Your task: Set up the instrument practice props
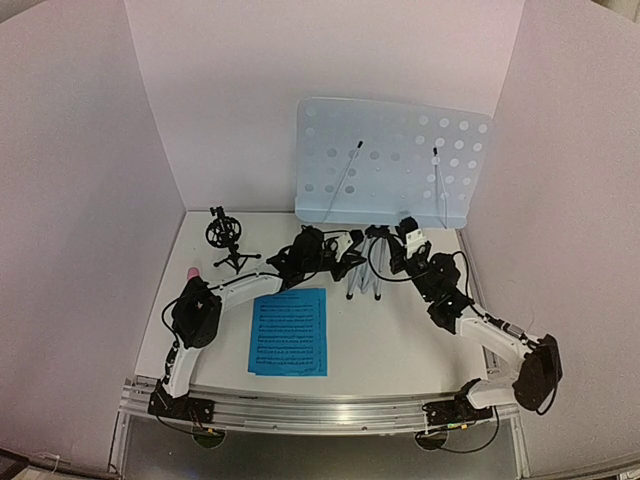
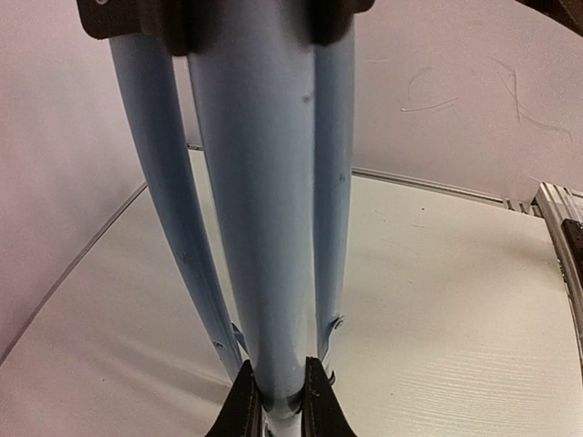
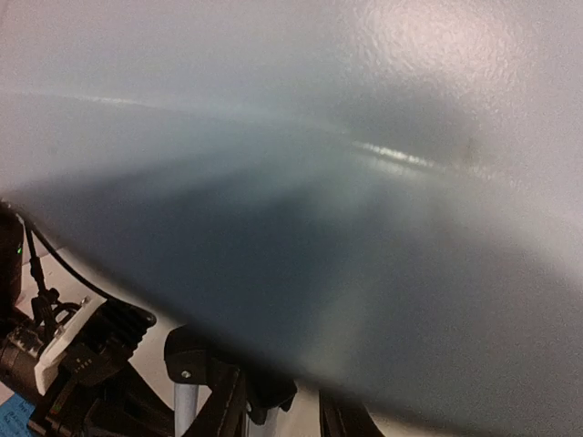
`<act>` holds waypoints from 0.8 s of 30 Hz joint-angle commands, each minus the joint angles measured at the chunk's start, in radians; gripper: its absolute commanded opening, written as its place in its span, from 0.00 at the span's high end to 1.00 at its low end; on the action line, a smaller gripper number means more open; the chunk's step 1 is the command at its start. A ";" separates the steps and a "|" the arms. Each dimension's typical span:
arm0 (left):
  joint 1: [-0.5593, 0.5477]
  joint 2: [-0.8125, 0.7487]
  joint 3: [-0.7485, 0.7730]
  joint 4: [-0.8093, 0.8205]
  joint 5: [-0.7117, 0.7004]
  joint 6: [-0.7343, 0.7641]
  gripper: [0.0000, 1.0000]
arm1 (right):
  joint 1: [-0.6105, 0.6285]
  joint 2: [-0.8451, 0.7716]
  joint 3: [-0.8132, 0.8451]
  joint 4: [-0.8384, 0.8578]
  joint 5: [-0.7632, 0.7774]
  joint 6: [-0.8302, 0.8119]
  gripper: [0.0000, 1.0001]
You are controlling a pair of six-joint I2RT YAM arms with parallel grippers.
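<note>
Where the music stand (image 1: pixel 390 160) sits at the back middle of the table (image 1: pixel 400 345), both arms reach in to it.

Left gripper (image 2: pixel 278 405): clamped on the stand's centre tube. Its fingers (image 2: pixel 244 411) press on either side of the tube low in the wrist view, with two thinner legs running close alongside. From above, that grip is just below the panel, over the silver legs (image 1: pixel 352 283) that reach down to the table.

Right gripper (image 1: pixel 408 232): up against the panel's lower lip, right of the tube. Its wrist view is nearly all pale-blue panel at close range and blurred. Can't tell whether its jaws are apart or together.

Panel is upright and leaning back, with its perforated face toward the arms. Two thin silver page clips (image 1: pixel 350 168) with black tips lie across that face.

Sheet music (image 1: pixel 290 332): blue, flat on the table on the near side of the legs, between the two arms and apart from both grippers.

Mic mount (image 1: pixel 225 240): small black tripod, upright, left of the stand and just behind the left arm.

Microphone (image 1: pixel 190 271): only a pink end shows, beside the left arm's elbow. The rest is hidden.
</note>
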 commanded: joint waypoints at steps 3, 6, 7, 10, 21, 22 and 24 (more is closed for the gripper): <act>0.004 0.040 0.032 -0.069 0.002 0.044 1.00 | -0.008 -0.100 -0.033 -0.241 -0.091 0.064 0.65; 0.004 0.044 0.040 -0.069 0.004 0.033 1.00 | -0.008 -0.125 -0.055 -0.323 -0.116 0.102 0.56; 0.004 0.046 0.042 -0.069 0.004 0.030 1.00 | -0.008 -0.130 -0.069 -0.338 -0.126 0.116 0.52; 0.005 0.052 0.050 -0.074 0.002 0.014 1.00 | -0.008 -0.137 -0.117 -0.341 -0.161 0.156 0.42; 0.012 0.057 0.039 -0.069 0.009 0.006 1.00 | -0.108 -0.003 -0.116 -0.313 -0.277 0.249 0.33; 0.013 0.058 0.037 -0.068 0.009 0.009 1.00 | -0.130 0.015 -0.116 -0.291 -0.309 0.257 0.34; 0.013 0.059 0.036 -0.063 0.010 0.009 1.00 | -0.158 0.052 -0.101 -0.259 -0.354 0.236 0.34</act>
